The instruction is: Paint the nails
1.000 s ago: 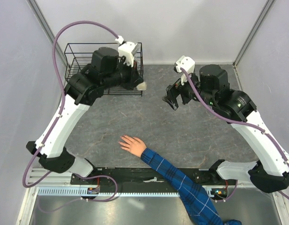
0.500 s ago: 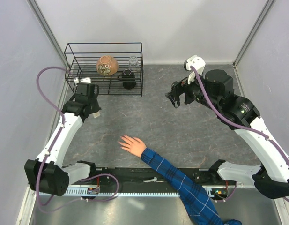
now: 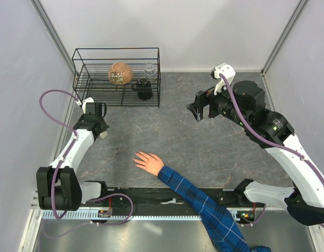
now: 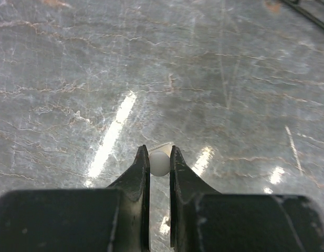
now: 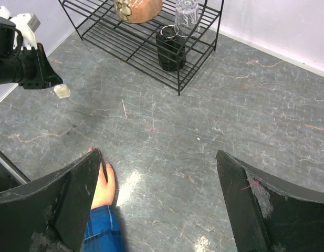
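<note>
A bare light-skinned hand (image 3: pixel 149 161) lies flat on the grey table, its arm in a blue plaid sleeve (image 3: pixel 204 207). The nails are too small to make out. The hand also shows in the right wrist view (image 5: pixel 103 185), partly behind my own finger. My left gripper (image 3: pixel 101 131) is left of the hand, shut on a small clear bottle with a white cap (image 4: pixel 160 162), held above the table. The bottle also shows in the right wrist view (image 5: pixel 62 91). My right gripper (image 3: pixel 196 111) is wide open and empty, well above the table, far right of the hand.
A black wire rack (image 3: pixel 80 80) stands at the back left with a brown bowl (image 3: pixel 120 73), a black cup (image 3: pixel 144 88) and a clear glass (image 3: pixel 149 69). Grey walls close in the left, back and right sides.
My left arm has swung from the rack's front right corner to the table's left side, carrying the bottle. My right gripper has shifted slightly right.
</note>
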`<state>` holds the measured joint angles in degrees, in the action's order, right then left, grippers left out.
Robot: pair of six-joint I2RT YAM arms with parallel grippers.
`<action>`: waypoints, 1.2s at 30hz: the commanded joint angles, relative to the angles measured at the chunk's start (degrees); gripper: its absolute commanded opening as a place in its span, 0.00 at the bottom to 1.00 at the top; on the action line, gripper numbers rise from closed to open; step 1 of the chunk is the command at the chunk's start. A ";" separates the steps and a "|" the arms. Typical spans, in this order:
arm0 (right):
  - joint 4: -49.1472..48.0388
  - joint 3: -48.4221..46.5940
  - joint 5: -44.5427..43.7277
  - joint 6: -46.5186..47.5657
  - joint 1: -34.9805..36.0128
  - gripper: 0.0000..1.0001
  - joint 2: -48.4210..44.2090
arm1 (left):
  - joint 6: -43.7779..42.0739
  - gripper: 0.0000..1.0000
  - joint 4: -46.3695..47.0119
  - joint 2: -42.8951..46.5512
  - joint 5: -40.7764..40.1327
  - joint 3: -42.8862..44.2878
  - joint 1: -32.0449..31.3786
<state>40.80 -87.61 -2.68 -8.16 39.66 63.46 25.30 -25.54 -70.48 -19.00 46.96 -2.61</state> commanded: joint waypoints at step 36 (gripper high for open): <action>-1.42 0.43 0.92 -0.10 0.24 0.98 0.26 | 0.36 0.25 17.19 -8.36 -4.37 -4.95 1.12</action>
<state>40.80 -87.39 -2.28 -8.19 39.66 63.75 25.52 -10.76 -79.59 -21.45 42.02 -1.83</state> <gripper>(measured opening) 0.982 0.223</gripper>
